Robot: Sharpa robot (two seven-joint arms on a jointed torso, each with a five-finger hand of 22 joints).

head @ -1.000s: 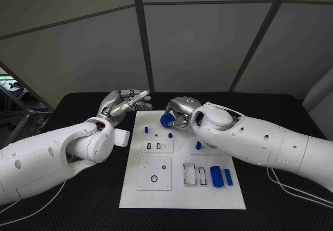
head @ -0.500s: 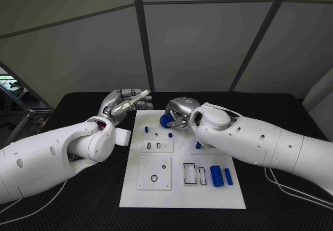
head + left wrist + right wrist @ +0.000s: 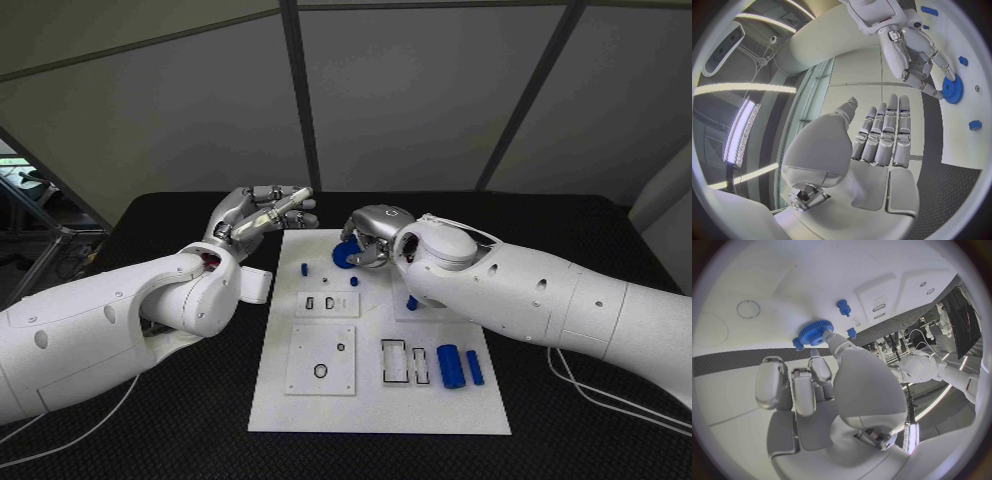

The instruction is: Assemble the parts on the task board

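Blue gear (image 3: 346,252) between right robot hand (image 3: 372,236) and blue pegs (image 3: 306,268).

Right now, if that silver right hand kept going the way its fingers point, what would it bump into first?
Most likely the blue toothed gear on the white task board: the right hand has its fingertips at the gear already, though whether they touch it is unclear.

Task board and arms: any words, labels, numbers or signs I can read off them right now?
None can be read.
The task board bears only black outlines, no lettering.
The blue gear that the right robot hand touches is unmarked.
The left robot hand and both white arms carry no readable label; their small round marks are not text.
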